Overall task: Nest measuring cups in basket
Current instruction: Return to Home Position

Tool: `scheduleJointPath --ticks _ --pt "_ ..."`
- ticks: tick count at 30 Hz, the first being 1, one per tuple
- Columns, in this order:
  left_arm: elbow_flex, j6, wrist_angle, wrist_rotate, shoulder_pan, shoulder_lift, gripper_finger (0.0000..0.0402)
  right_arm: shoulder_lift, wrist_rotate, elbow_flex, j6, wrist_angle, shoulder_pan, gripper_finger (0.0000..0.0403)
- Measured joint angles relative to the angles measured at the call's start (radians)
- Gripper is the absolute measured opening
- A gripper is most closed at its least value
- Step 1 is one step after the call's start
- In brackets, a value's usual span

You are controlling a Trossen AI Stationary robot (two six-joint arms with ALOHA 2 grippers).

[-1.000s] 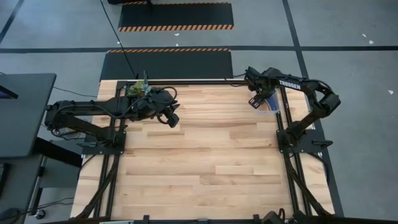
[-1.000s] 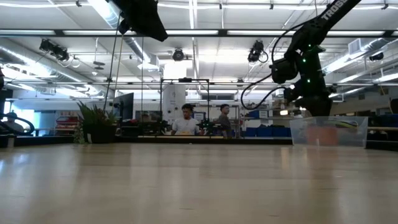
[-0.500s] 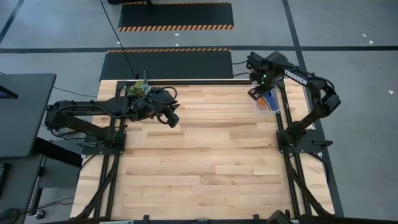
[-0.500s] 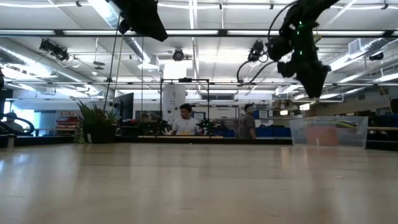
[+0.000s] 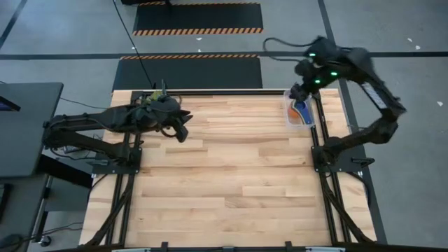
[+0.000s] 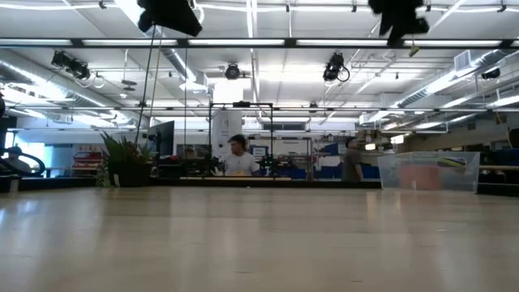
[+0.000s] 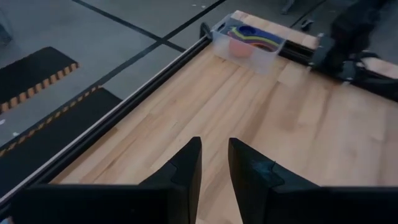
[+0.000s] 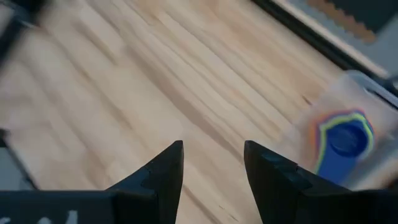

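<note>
1. The small clear rectangular plastic basket (image 5: pixel 291 120) stands at the far right edge of the light wooden table (image 5: pixel 231 175), close to the back rail and just beside the right arm's base frame.
2. The set of round plastic measuring cups (image 7: pixel 249 38) sits inside the basket, one cup nested in the next. The dark blue cup is innermost, and rims of light blue, yellow, green, orange and red ring it. Their short flat handles fan out together toward one end of the basket.
3. The right gripper (image 8: pixel 212 149) hangs high above the table's far right corner, near the basket but well clear of it. Its two dark fingers are partly open and hold nothing. Bare wood shows between them, and the basket with the cups lies off to one side in the right wrist view.
4. The left gripper (image 7: pixel 214 149) is raised over the far left part of the table, well apart from the basket. Its fingers are released with a narrow gap between them and hold nothing.
5. In the left wrist view the basket lies across the table, at the far end of the back rail.
6. A small green potted plant (image 5: pixel 155 99) stands at the far left edge of the table, beside the left arm.
7. In the low view both arms show only as dark shapes at the very top, and a person (image 6: pixel 238 156) sits in the room beyond the table.
</note>
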Motion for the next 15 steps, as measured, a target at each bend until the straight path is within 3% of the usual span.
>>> scheduleJointPath --ticks 15 --pt "0.0 0.007 -0.155 0.156 -0.002 -0.334 0.0087 -0.381 -0.026 0.066 0.187 0.112 0.161 0.0175"
